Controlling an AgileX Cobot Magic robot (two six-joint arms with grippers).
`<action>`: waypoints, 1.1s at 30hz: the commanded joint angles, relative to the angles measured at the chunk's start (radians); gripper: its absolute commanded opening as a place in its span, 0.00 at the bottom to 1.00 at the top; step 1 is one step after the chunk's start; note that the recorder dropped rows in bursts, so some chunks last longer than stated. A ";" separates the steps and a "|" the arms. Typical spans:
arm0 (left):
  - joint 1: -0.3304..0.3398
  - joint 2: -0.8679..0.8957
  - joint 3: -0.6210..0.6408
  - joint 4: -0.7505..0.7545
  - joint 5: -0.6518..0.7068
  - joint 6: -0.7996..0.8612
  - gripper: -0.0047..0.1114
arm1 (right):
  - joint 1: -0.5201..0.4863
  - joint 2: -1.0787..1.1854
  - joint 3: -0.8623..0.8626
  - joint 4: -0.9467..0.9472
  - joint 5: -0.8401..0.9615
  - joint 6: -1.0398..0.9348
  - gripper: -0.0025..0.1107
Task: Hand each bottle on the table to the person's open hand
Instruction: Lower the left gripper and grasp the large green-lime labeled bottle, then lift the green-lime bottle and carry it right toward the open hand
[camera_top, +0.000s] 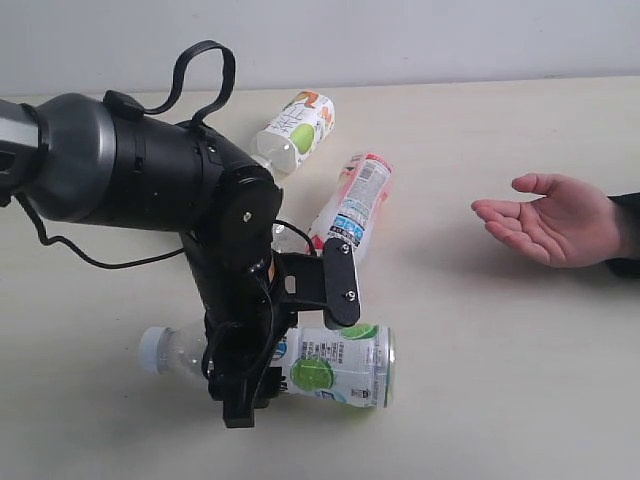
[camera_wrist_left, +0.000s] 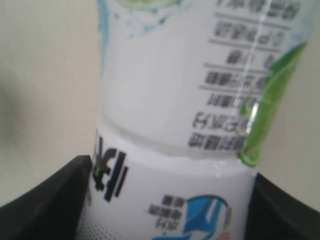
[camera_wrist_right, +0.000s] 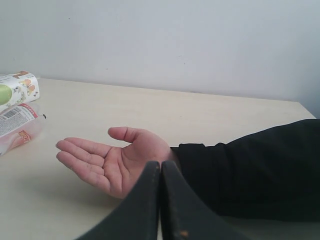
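Observation:
The large lime-label bottle (camera_top: 335, 365) lies on its side on the table (camera_top: 500, 400), with its white cap (camera_top: 155, 350) pointing left. My left gripper (camera_top: 290, 345) straddles its middle, one black finger on each side and both touching the label (camera_wrist_left: 170, 190). The red-label bottle (camera_top: 355, 205) and the short green-apple-label bottle (camera_top: 297, 128) lie further back, and both also show in the right wrist view as the green-apple-label bottle (camera_wrist_right: 17, 90) and the red-label bottle (camera_wrist_right: 17, 125). No blue-white-label bottle shows. The person's open hand (camera_top: 550, 220) waits palm up at the right. My right gripper (camera_wrist_right: 160, 167) is shut and empty, away from that hand (camera_wrist_right: 112, 160).
The left arm's bulky black body (camera_top: 150, 170) and its cables cover the middle left of the table. The person's dark sleeve (camera_wrist_right: 250, 170) runs along the right edge. A pale wall (camera_top: 400, 40) stands behind the table.

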 joint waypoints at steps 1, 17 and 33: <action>-0.006 0.002 -0.005 -0.010 -0.011 -0.027 0.30 | -0.002 -0.007 0.005 0.001 -0.004 0.001 0.03; -0.082 -0.184 -0.007 -0.003 0.158 -0.161 0.04 | -0.002 -0.007 0.005 0.001 -0.004 0.001 0.03; -0.190 -0.203 -0.385 0.026 0.244 -0.938 0.04 | -0.002 -0.007 0.005 0.001 -0.004 0.001 0.03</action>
